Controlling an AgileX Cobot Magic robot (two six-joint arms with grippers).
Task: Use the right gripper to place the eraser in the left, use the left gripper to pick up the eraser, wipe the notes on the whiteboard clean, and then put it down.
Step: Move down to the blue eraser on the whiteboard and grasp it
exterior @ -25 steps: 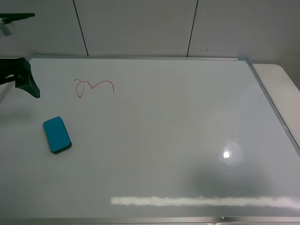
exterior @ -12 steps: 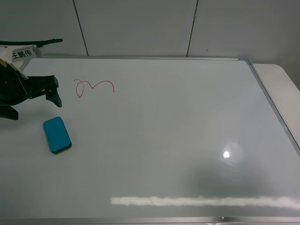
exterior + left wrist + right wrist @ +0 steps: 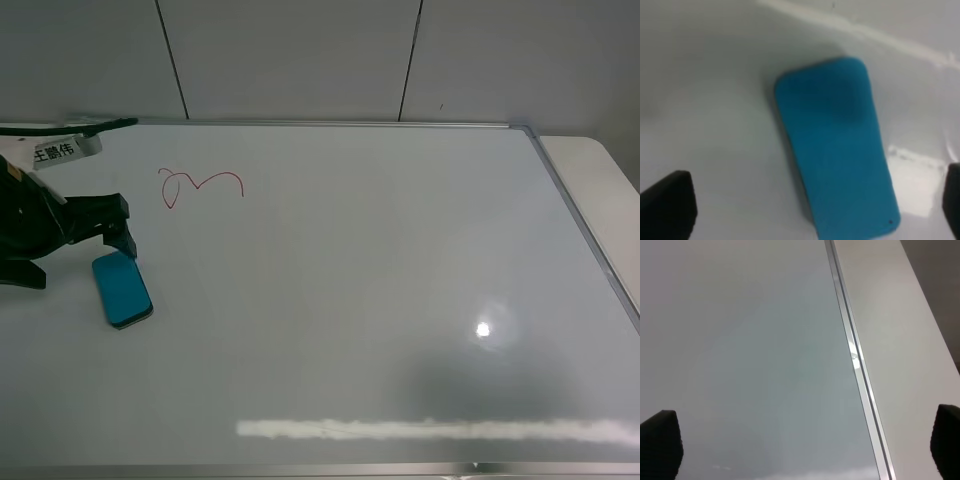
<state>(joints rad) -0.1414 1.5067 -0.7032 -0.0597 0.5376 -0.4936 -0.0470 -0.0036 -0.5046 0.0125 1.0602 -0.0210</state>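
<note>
The small teal-blue rounded block eraser (image 3: 122, 288) lies flat on the large glossy whiteboard (image 3: 380, 280), close to the board's left edge. The thin red marker notes (image 3: 200, 185) sit toward the board's far left corner. The black two-fingered left gripper (image 3: 80, 262) hangs over the board's left edge, jaws spread wide and empty, the block between its fingertips. A clean pick likely means squaring up to the block's long sides before closing. The right gripper (image 3: 802, 442), equally wide and empty, hovers by the thin silver frame (image 3: 855, 355) at the board's right edge. The board's middle offers broad open room for wiping.
</note>
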